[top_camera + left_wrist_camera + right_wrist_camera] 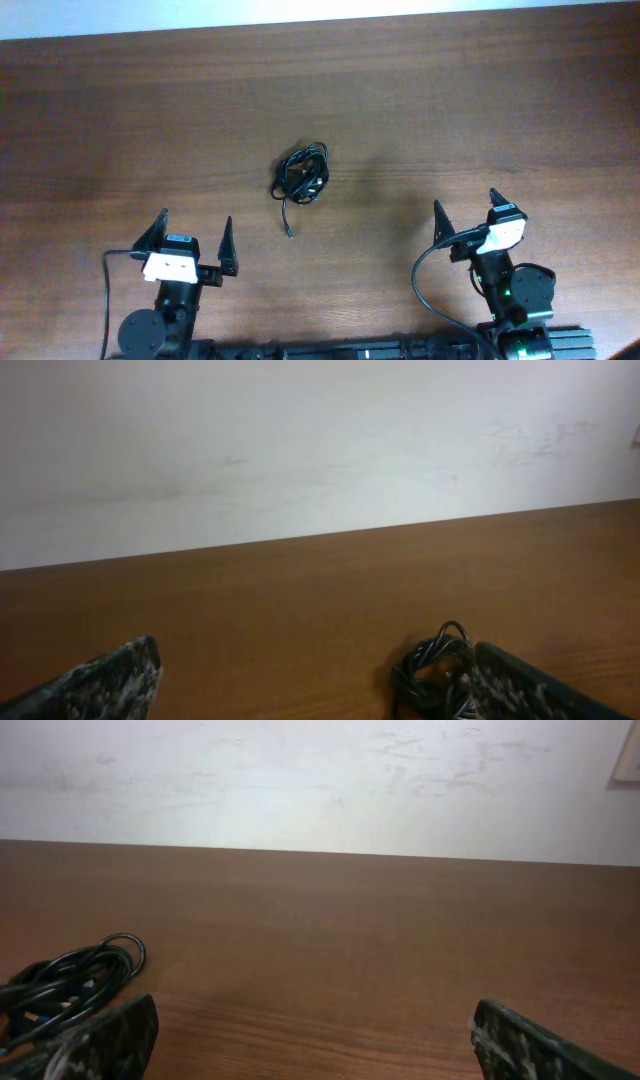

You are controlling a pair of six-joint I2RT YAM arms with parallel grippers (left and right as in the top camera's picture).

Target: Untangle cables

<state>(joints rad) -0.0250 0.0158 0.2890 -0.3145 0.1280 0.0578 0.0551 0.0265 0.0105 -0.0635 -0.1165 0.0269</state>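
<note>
The cables lie as one small knotted black clump in the middle of the wooden table, with one loose end trailing toward the front. My left gripper stands open near the front left, well short of the clump. My right gripper stands open at the front right, also apart from it. In the left wrist view the cables sit low, beside my right fingertip, and that gripper holds nothing. The right wrist view shows the cables at far left, partly cut off, and the gripper empty.
Thick black wires run from both arm bases at the table's front edge. A pale wall rises behind the table's far edge.
</note>
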